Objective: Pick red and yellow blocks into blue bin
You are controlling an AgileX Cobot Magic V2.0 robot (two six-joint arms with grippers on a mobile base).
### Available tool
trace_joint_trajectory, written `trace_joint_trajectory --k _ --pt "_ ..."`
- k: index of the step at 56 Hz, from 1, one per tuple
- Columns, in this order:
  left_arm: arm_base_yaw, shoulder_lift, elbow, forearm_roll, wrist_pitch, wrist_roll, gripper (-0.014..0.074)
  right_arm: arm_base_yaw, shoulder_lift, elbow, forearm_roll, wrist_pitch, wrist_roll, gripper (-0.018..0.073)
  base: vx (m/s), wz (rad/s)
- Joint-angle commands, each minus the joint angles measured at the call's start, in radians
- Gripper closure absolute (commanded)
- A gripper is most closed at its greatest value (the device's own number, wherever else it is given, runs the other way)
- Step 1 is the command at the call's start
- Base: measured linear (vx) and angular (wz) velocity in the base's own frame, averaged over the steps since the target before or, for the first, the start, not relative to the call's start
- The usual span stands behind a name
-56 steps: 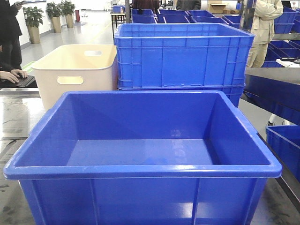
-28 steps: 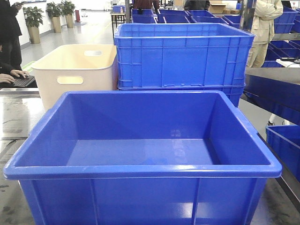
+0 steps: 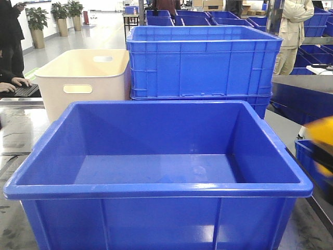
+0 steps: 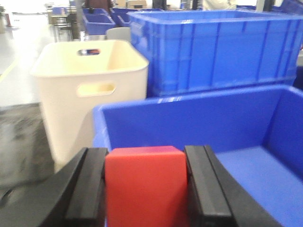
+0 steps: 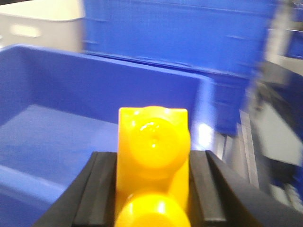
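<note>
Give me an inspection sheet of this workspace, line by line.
Surface: dark glossy table, mostly covered by bins.
Job's things: blue bin empty; red block in the left tool; yellow brick in the right tool, a yellow blur at the front view's right edge.
Clutter: cream tub; ribbed blue crate.
Grippers: both shut on their blocks.
Cables: nothing seen.
Surroundings: people, potted plants, more blue crates.
</note>
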Motion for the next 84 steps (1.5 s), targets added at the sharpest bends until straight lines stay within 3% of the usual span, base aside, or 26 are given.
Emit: trace_joint_trajectory --k 1,8,17,23,28,44,50,55,60,65,70,77,84 --pt "-0.044 0.127 -0.140 -0.020 -0.084 0.019 0.0594 0.072 0.158 -0.147 0.062 -0.088 -0.115 0.0566 0.00 0.00" --pt "-0.090 0.289 -0.249 -0.020 -0.087 0.060 0.0594 0.135 0.382 -0.316 0.063 -0.096 -0.124 0.0566 0.00 0.00" --pt "-0.106 0.452 -0.333 -0.023 -0.102 0.058 0.0582 0.144 0.616 -0.494 0.082 -0.068 -0.122 0.0552 0.00 0.00" --pt "-0.111 0.497 -0.342 -0.025 -0.113 0.058 0.0519 0.144 0.704 -0.593 0.118 -0.008 -0.109 0.0490 0.00 0.00" --pt "-0.111 0.510 -0.347 -0.025 -0.110 0.055 0.0438 0.144 0.739 -0.648 0.142 0.028 -0.109 0.0394 0.00 0.00" --pt "-0.111 0.516 -0.348 -0.025 -0.133 0.055 0.0069 0.144 0.745 -0.665 0.132 0.017 -0.110 -0.0045 0.00 0.00" --pt "-0.110 0.511 -0.348 -0.025 -0.124 0.055 0.0029 0.143 0.735 -0.665 0.133 0.033 -0.108 -0.0097 0.00 0.00" --pt "-0.110 0.483 -0.348 -0.023 -0.078 0.055 0.0052 0.143 0.703 -0.665 0.125 0.076 -0.107 -0.0056 0.00 0.00" --pt "-0.110 0.423 -0.348 -0.023 0.003 0.055 0.0148 0.143 0.652 -0.665 0.064 0.130 -0.087 0.0094 0.00 0.00" --pt "-0.110 0.348 -0.347 -0.014 0.096 0.055 0.0336 0.143 0.583 -0.665 -0.027 0.214 -0.015 0.0335 0.00 0.00" --pt "-0.110 0.261 -0.346 -0.003 0.189 0.055 0.0603 0.143 0.501 -0.656 -0.100 0.316 0.050 0.0578 0.00 0.00" --pt "-0.110 0.140 -0.294 0.006 0.232 0.058 0.0606 0.143 0.341 -0.533 -0.123 0.319 0.068 0.0573 0.00 0.00" --pt "-0.110 -0.026 -0.116 0.002 0.223 0.058 0.0605 0.143 0.112 -0.296 -0.126 0.225 0.072 0.0571 0.00 0.00"
